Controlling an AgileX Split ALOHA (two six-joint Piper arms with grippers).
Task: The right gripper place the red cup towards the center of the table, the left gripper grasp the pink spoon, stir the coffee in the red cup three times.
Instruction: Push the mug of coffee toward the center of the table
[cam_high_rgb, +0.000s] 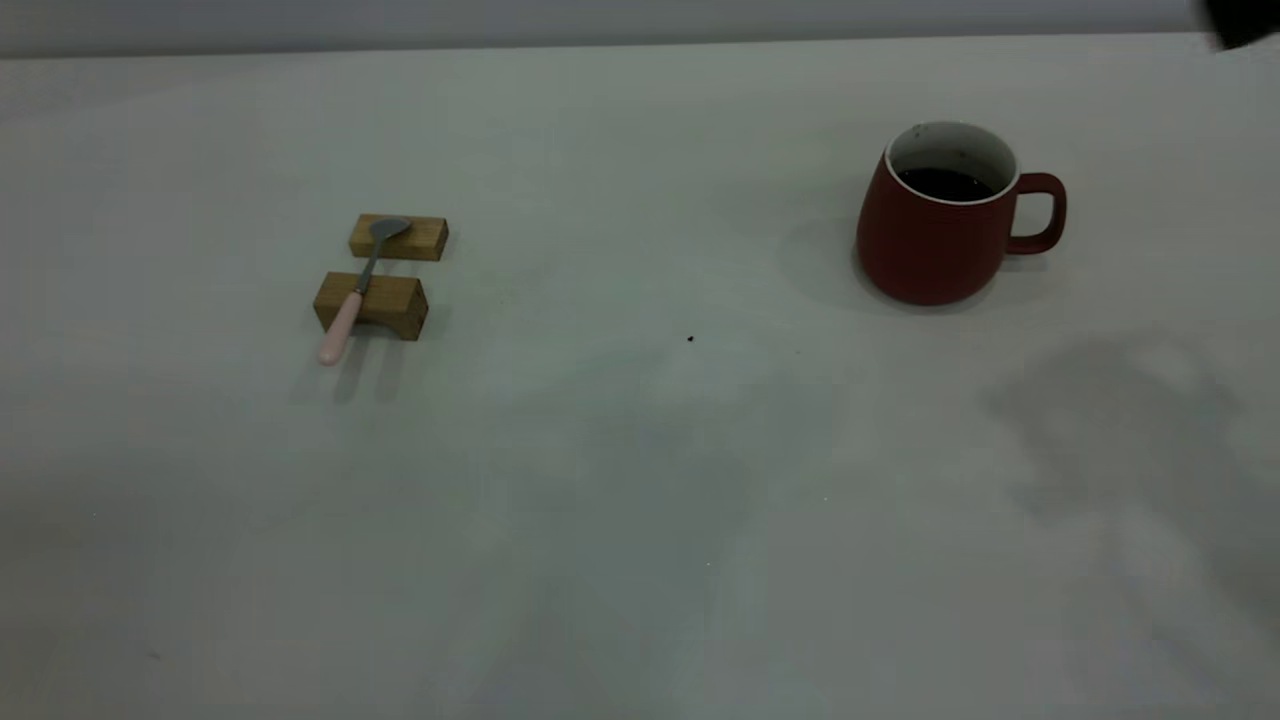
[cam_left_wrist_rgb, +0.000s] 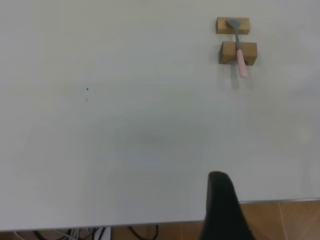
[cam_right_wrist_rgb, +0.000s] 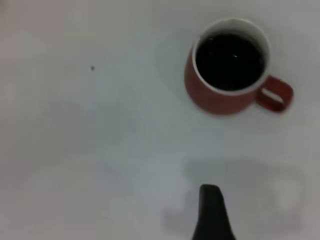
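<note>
- Starting with nothing gripped: the rounded dark red ceramic cup (cam_high_rgb: 938, 228) with its white rim stands on the right side of the pale grey bench (cam_high_rgb: 640, 520), with its loop handle turned outward, away from the middle, and glossy dark coffee (cam_right_wrist_rgb: 229, 61) sitting high inside
- My right tool (cam_right_wrist_rgb: 211, 212) hangs above the bench near the cup, not touching it; only one dark finger shows, so I cannot tell whether it is apart or together
- My left tool (cam_left_wrist_rgb: 222, 205) is over the bench's near edge, well apart from the slim pink-handled spoon (cam_high_rgb: 356, 290); I cannot tell its state either
- For the first step I judge a level, slow carry is best, gripping at the handle or rim so the coffee stays put
- The spoon bridges two small wooden blocks (cam_high_rgb: 384, 272), bowl on the far one, pink handle overhanging the near one, so it looks easy to pinch
- Between cup and blocks the bench gives wide open room
</note>
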